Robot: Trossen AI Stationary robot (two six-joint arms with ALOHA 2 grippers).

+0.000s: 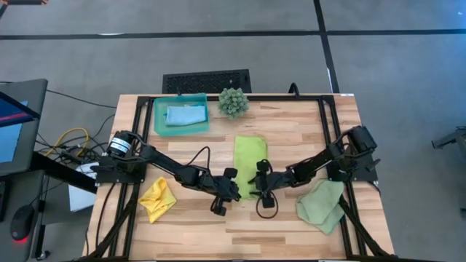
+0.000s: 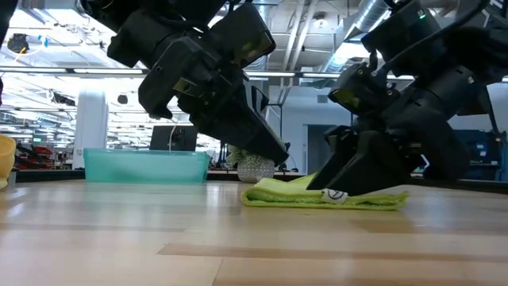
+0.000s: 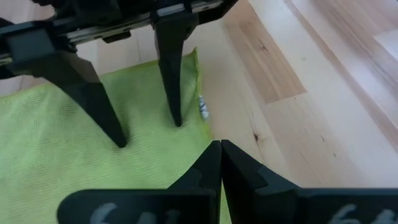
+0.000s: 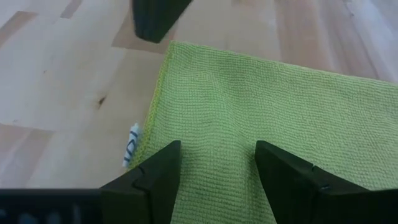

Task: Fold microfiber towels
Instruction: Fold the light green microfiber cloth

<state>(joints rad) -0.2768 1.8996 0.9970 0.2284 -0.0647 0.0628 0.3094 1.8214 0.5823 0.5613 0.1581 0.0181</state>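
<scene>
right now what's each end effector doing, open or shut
Left end effector: shut, holding nothing, at the edge of the lime green towel.
Right end effector: open, fingers down on that towel.

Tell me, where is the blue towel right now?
Seen from above, the blue towel lies inside the teal tray at the table's far left, just left of the spiky plant.
</scene>
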